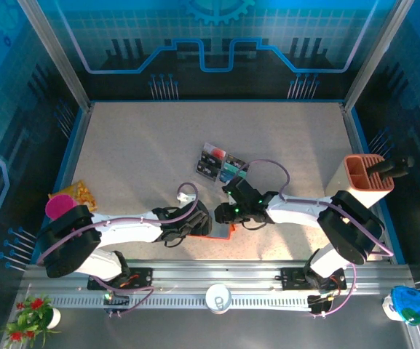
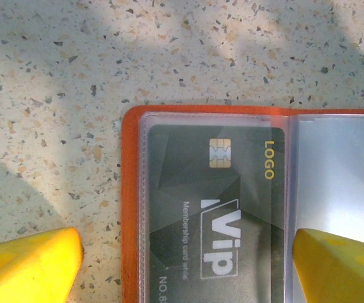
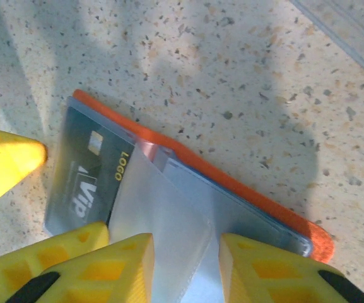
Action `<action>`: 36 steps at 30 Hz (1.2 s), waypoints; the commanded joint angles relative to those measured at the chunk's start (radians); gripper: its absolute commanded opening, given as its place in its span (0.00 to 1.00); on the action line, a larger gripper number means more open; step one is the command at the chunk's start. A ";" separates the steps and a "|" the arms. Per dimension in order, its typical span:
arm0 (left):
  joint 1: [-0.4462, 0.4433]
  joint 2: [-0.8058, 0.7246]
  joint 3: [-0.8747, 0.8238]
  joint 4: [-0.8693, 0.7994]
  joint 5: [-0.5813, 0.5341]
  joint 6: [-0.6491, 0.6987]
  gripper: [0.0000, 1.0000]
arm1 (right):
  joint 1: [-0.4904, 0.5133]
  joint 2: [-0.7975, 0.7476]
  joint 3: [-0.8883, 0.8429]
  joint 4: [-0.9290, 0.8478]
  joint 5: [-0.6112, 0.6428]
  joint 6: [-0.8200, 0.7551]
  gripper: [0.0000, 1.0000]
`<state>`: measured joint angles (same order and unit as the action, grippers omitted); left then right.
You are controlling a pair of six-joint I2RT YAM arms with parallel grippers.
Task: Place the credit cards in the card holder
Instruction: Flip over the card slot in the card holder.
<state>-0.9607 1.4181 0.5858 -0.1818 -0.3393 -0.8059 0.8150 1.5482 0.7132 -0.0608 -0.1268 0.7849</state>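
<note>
- The left claw (image 2: 182, 265) is wide open, its fingers either side of the wallet's (image 2: 131, 208) card half, bases cut off.
- The right claw (image 3: 187, 268) is partly open around the wallet's clear flap (image 3: 163, 214).
- A black card (image 2: 219, 208) sits in the wallet's clear pocket (image 2: 145, 189), lower end cut off.
- The other cards (image 1: 213, 161) lie beyond the wallet, too small to read.

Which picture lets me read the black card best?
The left wrist view: the black card sits big inside the card holder, its VIP print sharp. The right wrist view shows the card slanted; from the top it's too small.
</note>
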 commanded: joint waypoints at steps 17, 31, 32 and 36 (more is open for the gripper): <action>0.006 -0.302 -0.076 -0.111 -0.073 -0.034 0.99 | 0.037 -0.067 0.064 0.012 -0.080 0.077 0.54; 0.056 -0.550 -0.155 -0.231 -0.101 -0.062 0.99 | 0.111 0.130 0.220 0.017 -0.062 0.096 0.61; 0.057 -0.556 -0.157 -0.233 -0.101 -0.062 0.99 | 0.111 0.146 0.227 0.019 -0.062 0.095 0.61; 0.062 -0.564 -0.164 -0.235 -0.099 -0.059 0.99 | 0.113 0.195 0.247 0.027 -0.067 0.096 0.61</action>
<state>-0.9047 0.8692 0.4244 -0.4255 -0.4305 -0.8585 0.9138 1.7149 0.9298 -0.0360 -0.1879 0.8688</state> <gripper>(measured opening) 0.992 0.609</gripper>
